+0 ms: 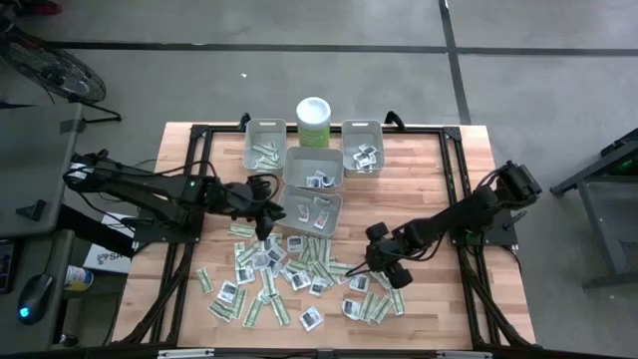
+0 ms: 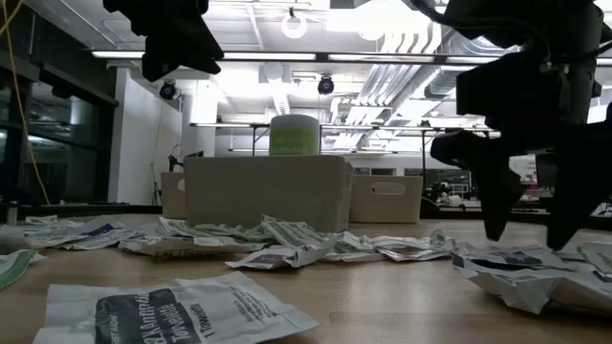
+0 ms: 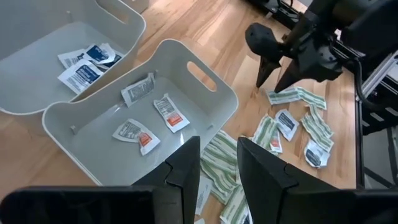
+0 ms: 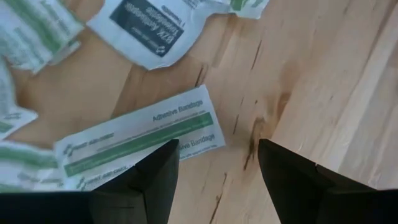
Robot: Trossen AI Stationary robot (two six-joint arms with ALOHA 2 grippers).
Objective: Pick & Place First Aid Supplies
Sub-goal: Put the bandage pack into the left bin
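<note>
left end effector [image 1: 265,225]: fingers parted, nothing held, poised over bin [image 1: 313,212] edge
right end effector [image 1: 382,267]: fingers apart, lowered over bandage strip [image 4: 140,145] on table [image 1: 449,299]

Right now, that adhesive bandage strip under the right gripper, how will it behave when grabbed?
The bandage strip looks like thin flat paper, so it is probably very light and floppy. Lying flush on the wooden table, it may slide rather than lift. The open right gripper hangs just above it.
</note>
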